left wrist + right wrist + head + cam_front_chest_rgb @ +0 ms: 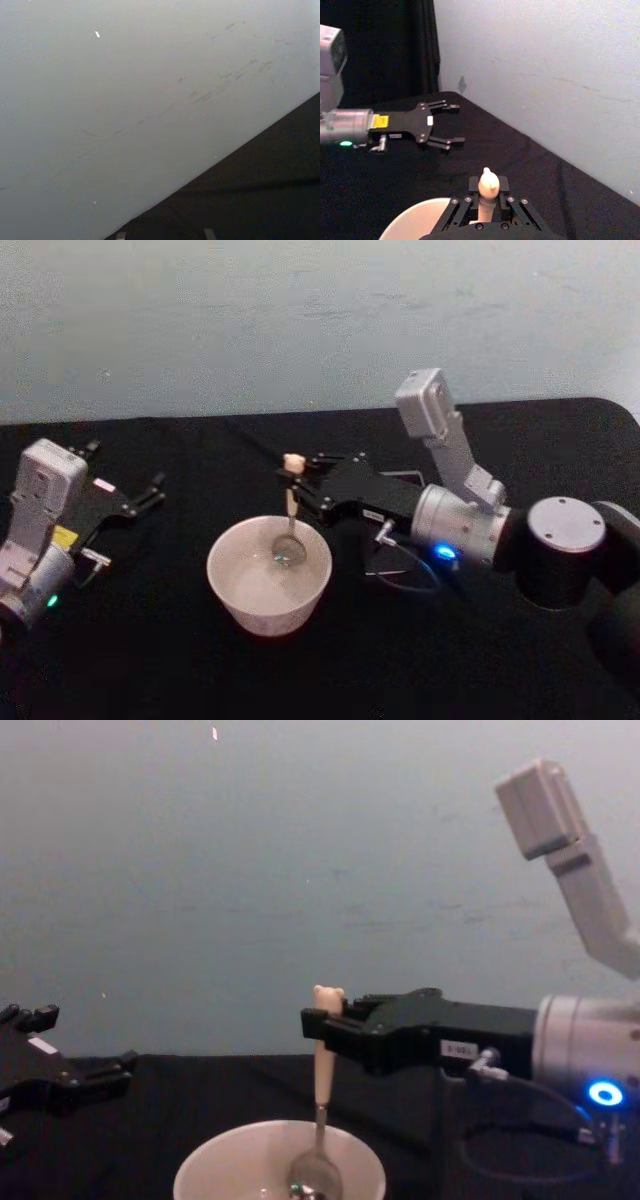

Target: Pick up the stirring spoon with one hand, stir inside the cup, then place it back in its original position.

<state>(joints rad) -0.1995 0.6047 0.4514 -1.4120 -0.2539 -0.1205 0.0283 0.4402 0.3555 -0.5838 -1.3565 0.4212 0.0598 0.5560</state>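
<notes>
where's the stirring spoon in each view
head view: stirring spoon centre, upright in the cup, held by right gripper
left wrist view: faces the wall
right wrist view: its bear head between the gripper's fingers
chest view: lower centre, bowl in cup
shared landmark: cup rim

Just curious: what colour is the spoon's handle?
The spoon has a cream handle; the chest view shows it best.

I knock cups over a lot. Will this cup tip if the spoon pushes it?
Probably not: the cup is wide and low, so it should slide on the table, not tip. Its thin rim suggests it's light, so the spoon in the right gripper might shove it.
</notes>
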